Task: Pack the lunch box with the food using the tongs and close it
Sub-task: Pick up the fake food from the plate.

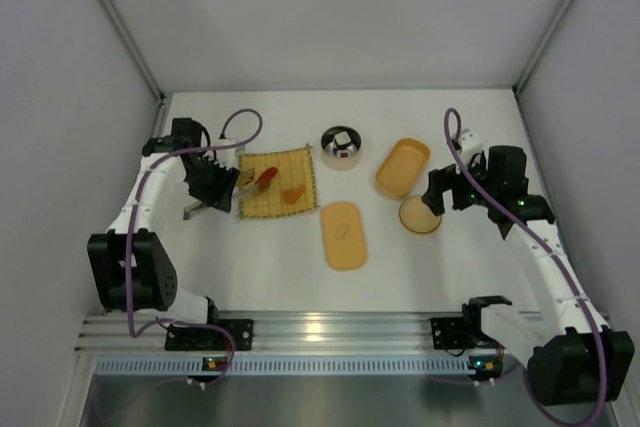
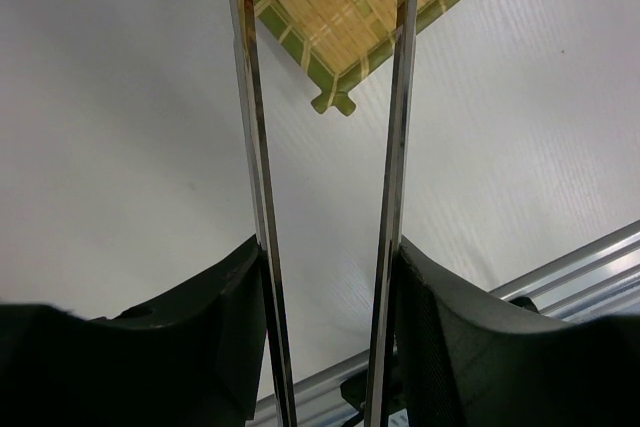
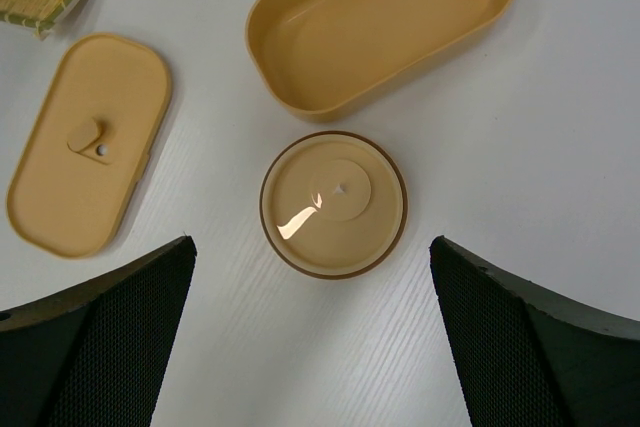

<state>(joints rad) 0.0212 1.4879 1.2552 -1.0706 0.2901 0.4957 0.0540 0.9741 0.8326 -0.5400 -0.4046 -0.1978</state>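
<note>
My left gripper (image 1: 218, 190) is shut on the silver tongs (image 1: 247, 186), one finger pressing each arm (image 2: 255, 147). The tong tips reach over the woven mat (image 1: 280, 183) to a red-orange food piece (image 1: 266, 177); whether they touch it is unclear. A second orange piece (image 1: 292, 195) lies on the mat. More food sits in the steel bowl (image 1: 341, 147). The yellow-orange lunch box (image 3: 380, 22) stands open and empty, its flat lid (image 3: 90, 142) lying apart to its left. My right gripper (image 3: 311, 257) hovers open close to the round tan lid (image 3: 333, 204).
The round tan lid (image 1: 420, 215) lies just near of the lunch box (image 1: 402, 167). The oblong lid (image 1: 343, 235) lies near of the mat. White walls enclose the table; an aluminium rail (image 1: 320, 332) runs along the near edge.
</note>
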